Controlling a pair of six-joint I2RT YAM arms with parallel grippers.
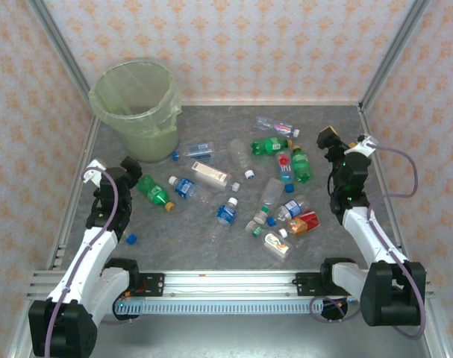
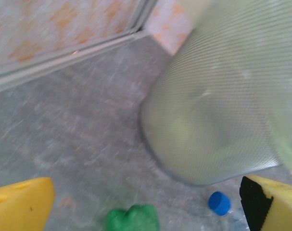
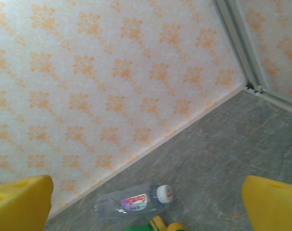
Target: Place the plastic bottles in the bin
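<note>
The left hand (image 1: 131,171) and right hand (image 1: 330,139) are held wide and empty, ready for grasping. The plastic bottles (image 1: 226,212) are strewn over the worktop (image 1: 181,240), and the bin (image 1: 148,130) is apparently unfilled.

Robot test booth: wallpapered panels (image 1: 233,45) in aluminium framing (image 1: 63,48).

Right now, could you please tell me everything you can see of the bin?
The bin is a round, translucent pale-green plastic bucket, wider at the rim than the base. Its wall looks finely ribbed up close. A thin bag lines it and folds over the rim. It stands upright on the grey table at the far left corner. Its inside looks empty. A blue-capped bottle lies beside its base.
</note>
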